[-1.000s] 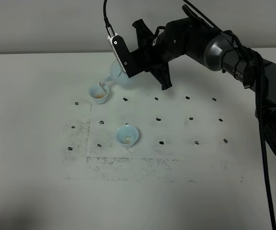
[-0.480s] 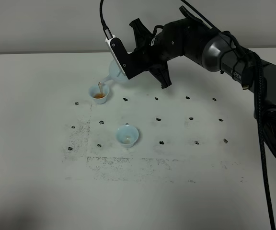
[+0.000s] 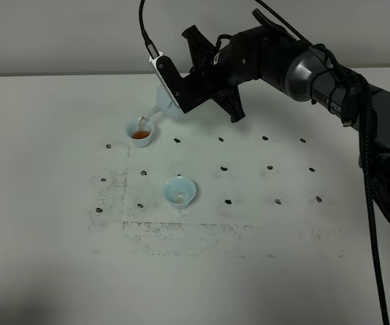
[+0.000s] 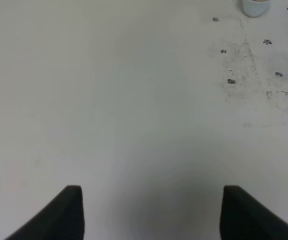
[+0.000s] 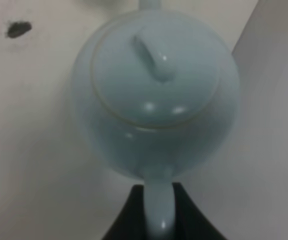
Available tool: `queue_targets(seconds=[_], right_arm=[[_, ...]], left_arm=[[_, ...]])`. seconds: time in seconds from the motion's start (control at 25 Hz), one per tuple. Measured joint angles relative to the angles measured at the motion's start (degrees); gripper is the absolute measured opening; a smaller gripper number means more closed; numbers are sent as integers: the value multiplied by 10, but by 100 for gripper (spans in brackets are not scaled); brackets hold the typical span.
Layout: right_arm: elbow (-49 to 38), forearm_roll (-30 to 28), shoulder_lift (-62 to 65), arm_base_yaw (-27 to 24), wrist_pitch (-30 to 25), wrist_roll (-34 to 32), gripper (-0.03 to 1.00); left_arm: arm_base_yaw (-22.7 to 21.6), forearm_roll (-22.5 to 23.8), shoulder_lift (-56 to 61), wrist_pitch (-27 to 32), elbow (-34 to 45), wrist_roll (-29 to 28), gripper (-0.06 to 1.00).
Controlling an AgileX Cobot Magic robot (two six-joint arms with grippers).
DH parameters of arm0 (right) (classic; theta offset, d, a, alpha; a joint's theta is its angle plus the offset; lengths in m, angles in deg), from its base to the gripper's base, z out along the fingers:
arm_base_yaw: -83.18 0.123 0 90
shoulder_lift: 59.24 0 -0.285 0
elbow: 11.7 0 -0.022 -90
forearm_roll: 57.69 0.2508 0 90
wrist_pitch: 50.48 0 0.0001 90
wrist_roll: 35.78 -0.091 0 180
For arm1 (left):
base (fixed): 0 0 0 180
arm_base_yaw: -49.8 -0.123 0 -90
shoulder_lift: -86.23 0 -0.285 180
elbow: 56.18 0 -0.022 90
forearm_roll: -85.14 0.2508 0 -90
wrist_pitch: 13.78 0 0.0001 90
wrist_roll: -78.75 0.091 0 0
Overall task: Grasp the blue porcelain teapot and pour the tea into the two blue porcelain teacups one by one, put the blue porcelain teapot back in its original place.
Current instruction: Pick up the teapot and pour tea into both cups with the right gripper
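Observation:
The pale blue teapot (image 3: 164, 105) hangs tilted over the far left of the table, its spout down over one teacup (image 3: 141, 134). A thin stream runs into that teacup, which holds brown tea. My right gripper (image 3: 181, 95) is shut on the teapot's loop handle; the right wrist view shows the teapot (image 5: 154, 95) from above, with the handle between the dark fingers (image 5: 126, 220). The second teacup (image 3: 180, 191) stands nearer the front and looks empty. My left gripper (image 4: 151, 212) is open over bare table, and a teacup (image 4: 256, 6) shows at the edge of its view.
The white table (image 3: 46, 203) carries rows of small black marks (image 3: 224, 167) and a scuffed grey outline (image 3: 181, 230). The right arm's black cable (image 3: 372, 223) hangs down along the right side.
The teapot has stayed tilted at about the same height. The tea in the far cup has risen and turned darker. The left gripper has not moved.

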Motion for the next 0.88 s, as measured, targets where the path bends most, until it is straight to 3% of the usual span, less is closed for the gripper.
queue_targets(seconds=[0.88], right_arm=[[0, -23, 0, 0, 21, 13, 8]], left_arm=[[0, 0, 0, 0, 0, 0, 55]])
